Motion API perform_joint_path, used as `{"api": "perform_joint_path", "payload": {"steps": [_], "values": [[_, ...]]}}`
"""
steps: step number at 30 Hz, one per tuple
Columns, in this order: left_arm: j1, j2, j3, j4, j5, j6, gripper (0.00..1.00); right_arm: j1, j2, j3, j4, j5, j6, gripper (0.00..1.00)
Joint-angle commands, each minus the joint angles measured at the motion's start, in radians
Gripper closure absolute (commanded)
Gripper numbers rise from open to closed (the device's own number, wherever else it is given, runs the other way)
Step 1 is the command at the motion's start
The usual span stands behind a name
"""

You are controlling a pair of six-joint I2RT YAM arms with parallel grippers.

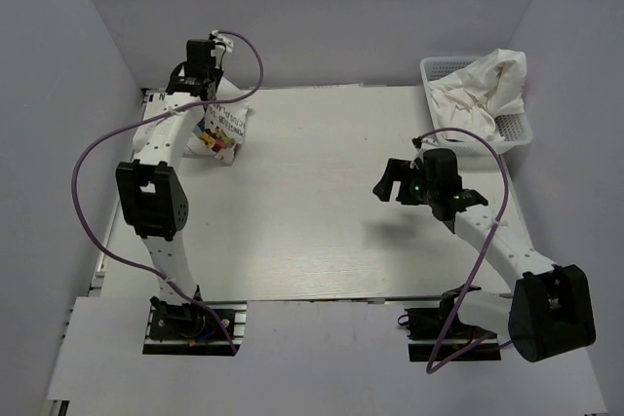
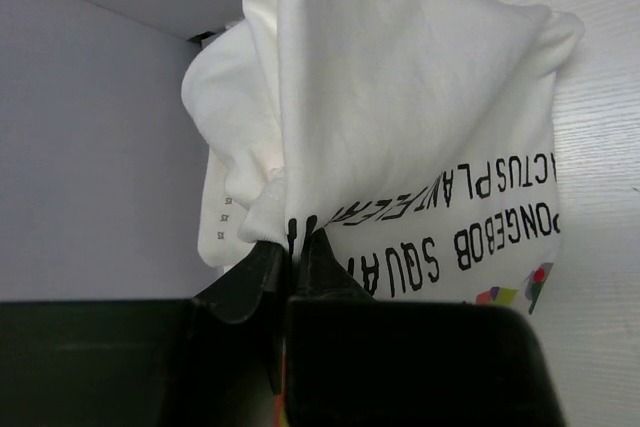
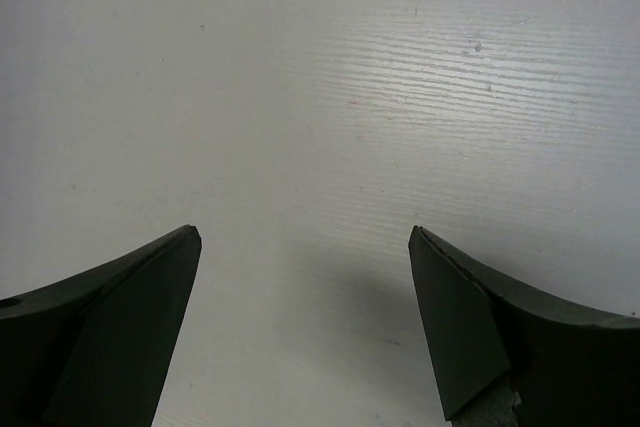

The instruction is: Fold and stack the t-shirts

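Nearest, the right gripper (image 3: 305,237) hovers over the table (image 1: 312,231), jaws wide and empty. Farther off, the left gripper (image 2: 290,247) pinches a bunched edge of the printed t-shirt (image 2: 400,97) above the far-left corner; so small a bite may slip.

A white table (image 1: 322,231) with a fine wood grain fills the middle of the scene, its top matte and evenly lit. Plain pale grey walls close it in on three sides: the far wall (image 1: 331,17), the left wall (image 1: 49,143) and the right wall (image 1: 585,85). A flat white panel (image 1: 322,353) lies along the near edge. The light is soft and diffuse, leaving only faint shadows on the tabletop.
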Motion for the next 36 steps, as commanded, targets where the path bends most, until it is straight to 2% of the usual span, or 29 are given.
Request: {"api": "perform_joint_path", "payload": {"steps": [1, 4, 13, 19, 23, 26, 33, 36], "values": [[0.037, -0.014, 0.105, 0.028, 0.046, 0.048, 1.0, -0.001, 0.003, 0.048, -0.003, -0.017, -0.011, 0.1], [0.06, -0.014, 0.154, -0.005, 0.084, 0.048, 1.0, -0.001, 0.007, 0.051, 0.003, -0.02, -0.001, 0.1], [0.116, -0.055, 0.121, 0.018, 0.225, 0.036, 1.0, 0.002, 0.043, 0.07, 0.003, -0.036, 0.008, 0.1], [0.188, 0.019, 0.11, 0.075, 0.175, 0.01, 1.0, 0.001, 0.063, 0.09, -0.002, -0.033, 0.008, 0.1], [0.247, 0.083, 0.162, 0.075, 0.225, -0.016, 1.0, 0.002, 0.102, 0.123, -0.006, -0.034, 0.008, 0.1], [0.27, 0.129, 0.139, 0.103, 0.247, -0.016, 1.0, 0.001, 0.138, 0.152, -0.008, -0.048, 0.011, 0.1], [0.309, 0.218, 0.125, 0.161, 0.196, -0.038, 1.0, 0.004, 0.213, 0.181, 0.004, -0.089, 0.035, 0.1], [0.32, 0.256, 0.125, 0.193, 0.121, -0.047, 1.0, 0.004, 0.239, 0.196, 0.001, -0.085, 0.051, 0.1]]}}
